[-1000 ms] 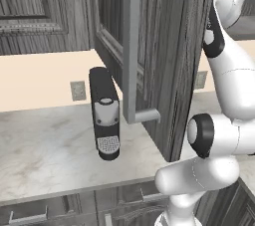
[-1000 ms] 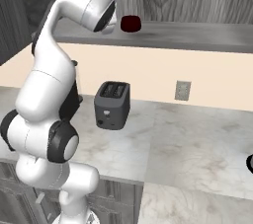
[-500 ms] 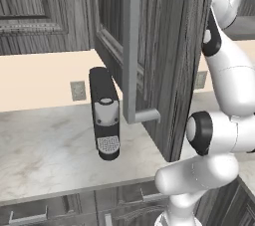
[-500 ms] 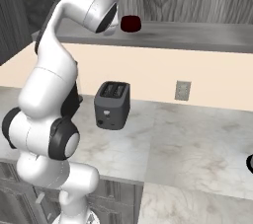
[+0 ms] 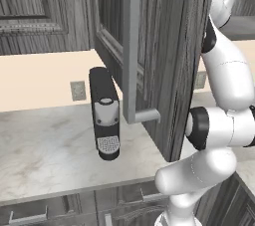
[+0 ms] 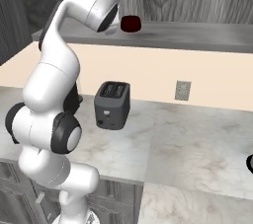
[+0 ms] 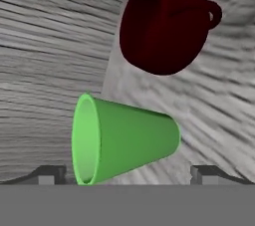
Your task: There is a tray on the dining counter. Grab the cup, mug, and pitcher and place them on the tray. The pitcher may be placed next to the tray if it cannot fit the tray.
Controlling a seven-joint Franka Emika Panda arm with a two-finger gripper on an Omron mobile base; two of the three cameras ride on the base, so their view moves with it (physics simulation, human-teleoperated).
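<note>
Green and handleless, the cup sits low and centre in the hand view, between the two fingertips of the pincer, which stands spread wide around it. Just beyond, in the upper right of that frame, is the dark red mug. From the right base view the mug shows at upper centre on the cabinet shelf, above the toaster on the marble surface.

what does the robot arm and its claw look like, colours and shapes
The arm is glossy white, built of rounded, bulging tube segments with dark grey to black bands and round caps at the joints. No cables are visible. Of the claw, the hand view shows two small dark grey, blocky finger tips.
</note>
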